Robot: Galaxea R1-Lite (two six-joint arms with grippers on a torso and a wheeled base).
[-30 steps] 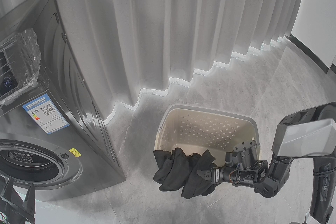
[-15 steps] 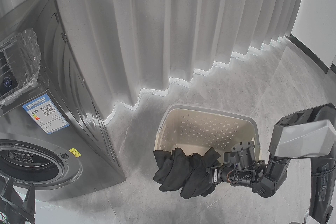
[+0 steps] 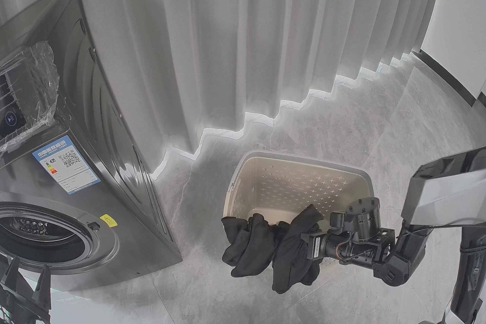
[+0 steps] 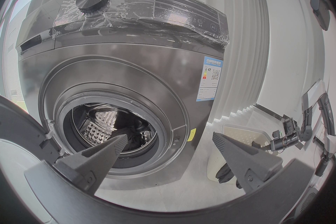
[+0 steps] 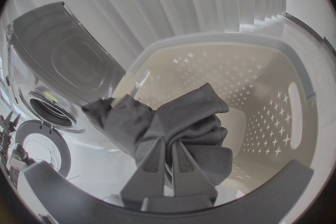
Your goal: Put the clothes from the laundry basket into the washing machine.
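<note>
Black knit garment point(image 3: 263, 249), likely limp and light, hangs over near rim of cream perforated plastic laundry basket point(image 3: 298, 156). Right pincer point(image 5: 168, 142) clamped on bunched fold; you should grip deep, tails may snag. Left pincer point(image 4: 168, 137) wide, facing grey steel washing machine point(image 4: 140, 60).

The washing machine point(image 3: 116, 148) is glossy metal, its panel point(image 3: 23, 97) film-wrapped. The laundry basket point(image 3: 304, 158) beside it is matt plastic; the clothes point(image 3: 258, 244) are dark, apparently knitted cloth.
</note>
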